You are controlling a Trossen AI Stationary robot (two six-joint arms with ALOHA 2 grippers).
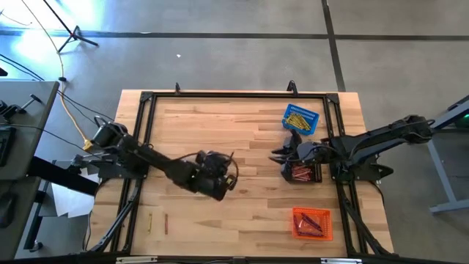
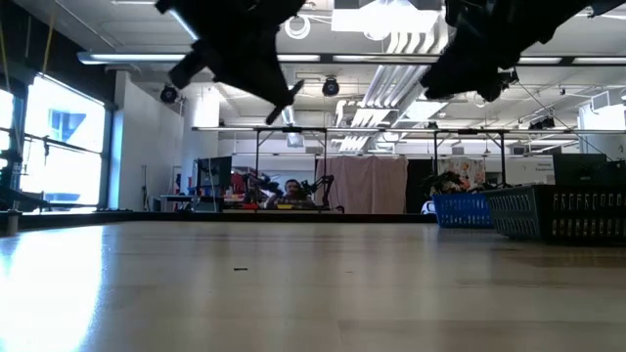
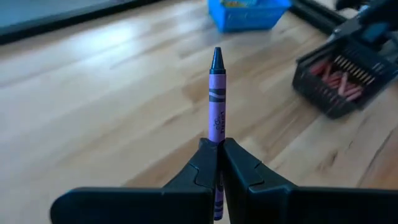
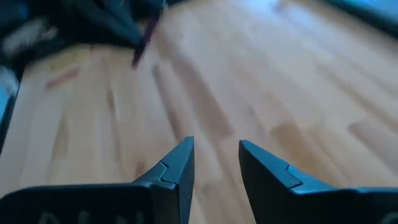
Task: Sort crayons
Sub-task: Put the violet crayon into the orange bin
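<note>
we look down on a pale wooden table (image 1: 220, 139) framed by black rails, both dark arms reaching in over it. the left arm stretches toward the middle, its left gripper (image 3: 219, 163) pinched tight on a purple crayon (image 3: 216, 93) that stands out past the fingertips, lifted clear of the wood (the low view shows it hanging well above the tabletop). the right gripper (image 4: 215, 163) hovers beside the black basket (image 1: 303, 173), its fingers parted with nothing between them. that black basket holds red crayons (image 3: 337, 77); a blue basket (image 1: 301, 117) behind it carries yellow crayons (image 1: 298, 116), and an orange basket (image 1: 311, 223) sits near the front right edge. two loose crayons, one yellow (image 1: 149, 221) and one reddish (image 1: 165, 222), lie close together near the front left corner.
</note>
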